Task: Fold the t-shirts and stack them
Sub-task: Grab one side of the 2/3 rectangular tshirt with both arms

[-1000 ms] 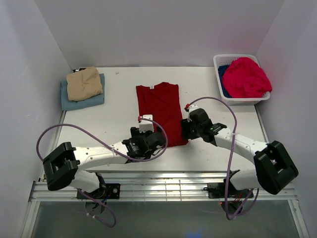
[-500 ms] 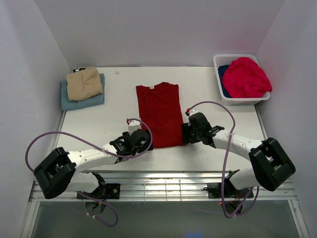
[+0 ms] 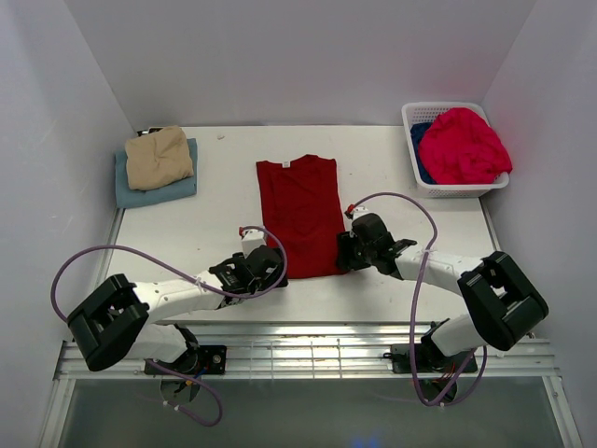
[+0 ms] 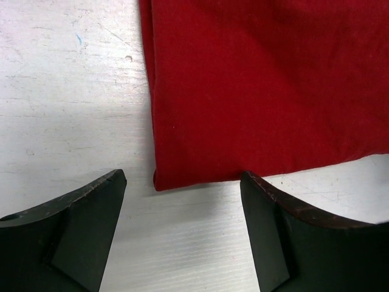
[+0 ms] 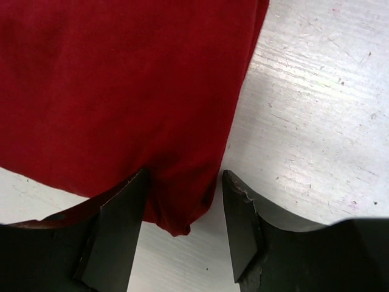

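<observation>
The dark red t-shirt (image 3: 300, 213) lies flat at the table's middle, folded into a long strip. My left gripper (image 3: 271, 271) is open at its near left corner; in the left wrist view that corner (image 4: 159, 181) lies on the table just ahead of the gap between the fingers, with my left gripper (image 4: 182, 179) empty. My right gripper (image 3: 343, 252) is open and straddles the near right corner (image 5: 182, 225), with cloth between the spread fingers (image 5: 121, 207). A tan shirt (image 3: 159, 156) rests on a light blue shirt (image 3: 154, 189) at the back left.
A white lattice basket (image 3: 417, 119) at the back right holds a bright pinkish-red shirt (image 3: 464, 146) over a deep blue one (image 3: 422, 154). White walls close in on three sides. The table's metal rail (image 3: 308, 355) runs along the near edge.
My left gripper has drawn back off the shirt's lower left part to sit at its near left corner. My right gripper has come down slightly onto the near right corner.
</observation>
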`<state>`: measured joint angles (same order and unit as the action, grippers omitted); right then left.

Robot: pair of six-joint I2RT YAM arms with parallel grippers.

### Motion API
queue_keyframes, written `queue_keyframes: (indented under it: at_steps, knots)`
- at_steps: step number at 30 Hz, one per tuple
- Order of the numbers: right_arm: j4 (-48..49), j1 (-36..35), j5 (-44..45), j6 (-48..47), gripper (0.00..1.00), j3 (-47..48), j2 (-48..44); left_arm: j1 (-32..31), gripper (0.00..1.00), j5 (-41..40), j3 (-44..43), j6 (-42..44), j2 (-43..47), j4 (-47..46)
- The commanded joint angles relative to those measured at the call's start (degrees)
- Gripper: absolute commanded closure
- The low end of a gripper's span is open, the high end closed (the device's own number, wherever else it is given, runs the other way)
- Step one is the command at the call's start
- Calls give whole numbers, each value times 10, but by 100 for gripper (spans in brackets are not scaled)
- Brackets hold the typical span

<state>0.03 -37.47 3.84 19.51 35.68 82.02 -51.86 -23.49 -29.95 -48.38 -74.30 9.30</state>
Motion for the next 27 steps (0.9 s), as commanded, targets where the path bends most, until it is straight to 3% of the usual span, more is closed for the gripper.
queue_keyframes:
  at_steps: [1, 5, 10, 13, 19, 20, 22, 23, 24, 27]
  knots:
    - [10, -8, -16, 15, 42, -4, 20, 2, 14, -4, 12, -7, -6, -9]
    - [8, -8, -14, 14, 43, -1, 17, 2, 22, 8, 16, -13, -22, -28]
    - [3, -10, -10, 13, 47, 3, 17, 2, 42, 6, 14, -25, -44, -23]
    - [1, -11, -9, 14, 55, 3, 16, 2, 53, 2, 14, -29, -50, -16]
    - [-19, -18, 5, 15, 83, 4, 7, 2, 68, -13, 6, -26, -51, 5]
    - [-21, -19, 7, 16, 87, 4, 6, 2, 77, -13, 6, -25, -52, 7]
    - [-24, -22, 8, 17, 91, 3, 3, 2, 85, -12, 5, -23, -55, 7]
    - [-27, -25, 9, 17, 92, 1, 2, 2, 97, -10, 5, -22, -58, 7]
    - [-28, -27, 9, 16, 92, 0, 1, 1, 100, -9, 6, -22, -59, 7]
    - [-42, -40, 21, 22, 92, -5, -5, -4, 100, 6, 14, -25, -51, 7]
